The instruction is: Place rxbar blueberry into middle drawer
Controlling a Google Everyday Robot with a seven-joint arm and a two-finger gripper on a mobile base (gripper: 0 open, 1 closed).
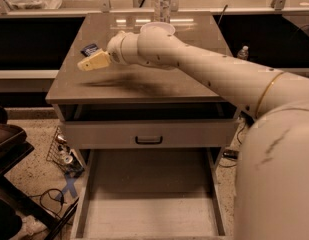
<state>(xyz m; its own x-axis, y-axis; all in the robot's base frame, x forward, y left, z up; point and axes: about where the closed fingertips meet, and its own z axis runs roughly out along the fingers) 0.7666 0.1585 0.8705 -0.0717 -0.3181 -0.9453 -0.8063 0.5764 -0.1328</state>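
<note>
The rxbar blueberry (89, 49) is a small dark blue wrapper lying flat near the far left of the brown cabinet top (144, 84). My gripper (92, 62), pale yellow at the end of the white arm, hovers just in front of the bar and slightly above the top, covering its near edge. It holds nothing that I can see. The middle drawer (149, 199) is pulled out wide at the bottom of the view, with pale side walls and a bare grey-beige floor. Above it is a pale drawer front with a small dark handle (148, 140).
A white bowl (157, 28) and a clear water bottle (162, 1) stand at the back of the cabinet top. My arm (219, 74) crosses the top from the right. A black chair (9, 149) and floor cables (54, 199) lie at the left.
</note>
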